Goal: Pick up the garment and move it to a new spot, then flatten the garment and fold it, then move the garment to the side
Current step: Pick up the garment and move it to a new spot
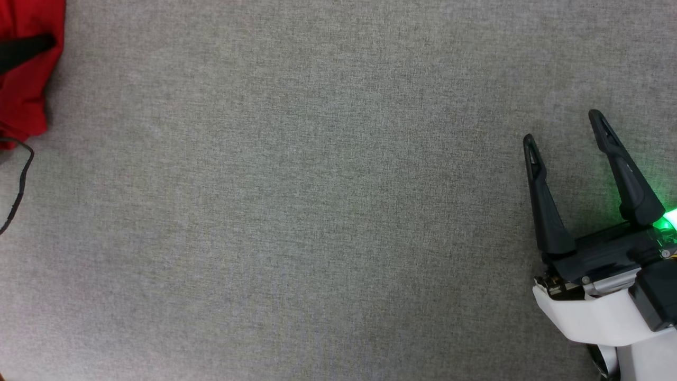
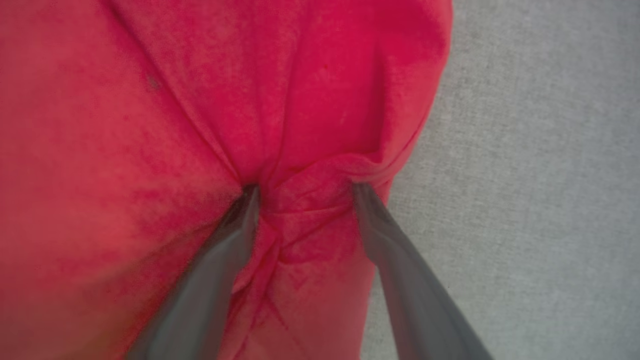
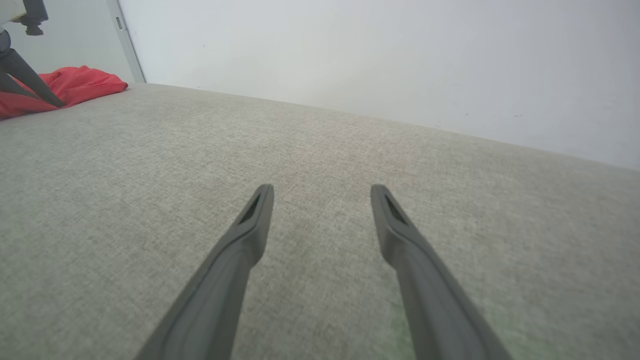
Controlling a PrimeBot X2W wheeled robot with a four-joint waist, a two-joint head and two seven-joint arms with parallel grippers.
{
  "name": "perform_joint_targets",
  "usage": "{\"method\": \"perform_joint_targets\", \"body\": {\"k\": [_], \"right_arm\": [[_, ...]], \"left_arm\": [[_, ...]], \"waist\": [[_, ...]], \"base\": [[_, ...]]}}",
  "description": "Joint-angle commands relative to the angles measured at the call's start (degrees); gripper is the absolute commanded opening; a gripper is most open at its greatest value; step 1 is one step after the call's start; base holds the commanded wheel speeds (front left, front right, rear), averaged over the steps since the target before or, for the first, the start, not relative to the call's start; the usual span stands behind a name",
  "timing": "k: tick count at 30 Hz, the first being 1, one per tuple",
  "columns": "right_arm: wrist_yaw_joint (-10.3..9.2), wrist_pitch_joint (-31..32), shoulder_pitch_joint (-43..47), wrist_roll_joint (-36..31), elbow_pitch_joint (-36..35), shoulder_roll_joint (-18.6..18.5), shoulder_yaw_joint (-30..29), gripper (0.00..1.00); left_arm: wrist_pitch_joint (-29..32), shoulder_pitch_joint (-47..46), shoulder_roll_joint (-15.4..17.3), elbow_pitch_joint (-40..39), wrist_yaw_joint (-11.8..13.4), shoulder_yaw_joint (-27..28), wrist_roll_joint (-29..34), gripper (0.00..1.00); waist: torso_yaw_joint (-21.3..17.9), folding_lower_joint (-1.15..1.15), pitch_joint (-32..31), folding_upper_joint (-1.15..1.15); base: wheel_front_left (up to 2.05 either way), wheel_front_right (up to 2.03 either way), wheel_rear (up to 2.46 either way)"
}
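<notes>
Garment (image 1: pixel 29 90) at left edge, wide grey surface (image 1: pixel 317 211), right end effector (image 1: pixel 561 126) spread

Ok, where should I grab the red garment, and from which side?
Take the garment at the raised, bunched ridge between the left pincer's open fingers, close to its edge by the grey surface. Come down from above along the fingers' line: the cloth lies crumpled on the surface, and that ridge probably gives enough fabric to pinch.
</notes>
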Motion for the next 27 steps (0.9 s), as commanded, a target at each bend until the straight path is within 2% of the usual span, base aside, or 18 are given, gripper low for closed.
{"method": "perform_joint_targets", "body": {"k": [1,6,12,16,19,23,27], "right_arm": [[-0.12,0.8,0.6,-0.5,2.8,-0.7,-1.4,1.0],[-0.12,0.8,-0.2,-0.9,3.4,-0.4,-1.4,1.0],[-0.1,0.5,-1.1,-0.5,4.9,0.9,-0.1,1.0],[-0.09,0.4,-1.8,0.2,6.8,2.0,0.4,1.0],[-0.08,0.4,-1.7,0.5,8.3,3.0,0.9,1.0],[-0.09,0.4,-1.1,1.1,10.0,4.1,1.2,1.0],[-0.08,0.4,0.0,1.2,11.3,4.7,0.7,1.0]], "left_arm": [[1.2,3.7,-2.0,3.0,0.1,-2.7,0.9,0.0],[-3.5,4.5,-3.2,3.5,-0.6,-2.8,1.1,0.0],[-15.0,3.7,-0.9,1.8,-0.8,-2.8,3.6,0.0],[-22.7,4.1,0.4,-1.6,-0.9,-4.0,4.1,0.0],[-26.7,5.0,-0.1,-5.2,-0.9,-4.4,0.8,0.0],[-31.9,6.0,1.9,-11.4,-0.9,-7.2,0.9,0.0],[-36.4,6.2,0.9,-15.7,-0.9,-9.9,1.2,0.0]], "waist": [[-0.1,0.0,0.1,0.0],[0.0,0.0,-1.7,0.0],[-0.6,0.0,-7.6,0.0],[-1.6,0.0,-12.7,0.0],[-2.7,0.0,-16.5,0.0],[-4.2,0.0,-21.0,0.0],[-5.3,0.0,-24.0,0.0]], "base": [[0.0,0.0,0.0],[0.0,0.0,0.0],[0.0,0.0,0.0],[0.0,0.0,0.0],[0.0,0.0,0.0],[0.0,0.0,0.0],[0.0,0.0,0.0]]}}
